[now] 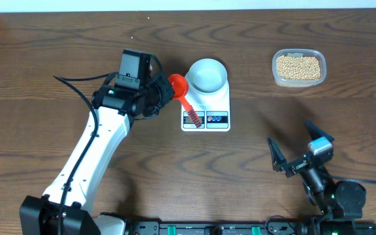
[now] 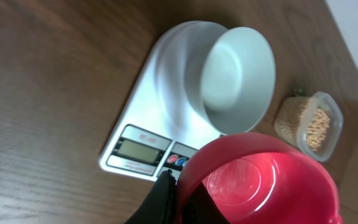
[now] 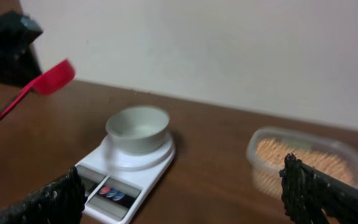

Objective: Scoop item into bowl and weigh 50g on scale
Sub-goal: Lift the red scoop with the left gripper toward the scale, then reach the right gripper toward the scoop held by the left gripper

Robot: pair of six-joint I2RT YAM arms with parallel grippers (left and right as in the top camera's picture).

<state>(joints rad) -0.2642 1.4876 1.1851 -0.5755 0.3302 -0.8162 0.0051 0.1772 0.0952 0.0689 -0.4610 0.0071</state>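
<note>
Left wrist: fingers (image 2: 161, 202) seemingly around scoop (image 2: 260, 180)

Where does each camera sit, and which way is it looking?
Overhead: above the table, looking straight down; shows the left arm by the scale and the right arm at the lower right.
Left wrist: on the left arm, looking down past the red scoop in the left jaws, at the bowl on the scale.
Right wrist: low over the table, facing the wall; the open right jaws frame the bottom corners.
Shared: all three show the bowl, scale and tub of beans.
</note>
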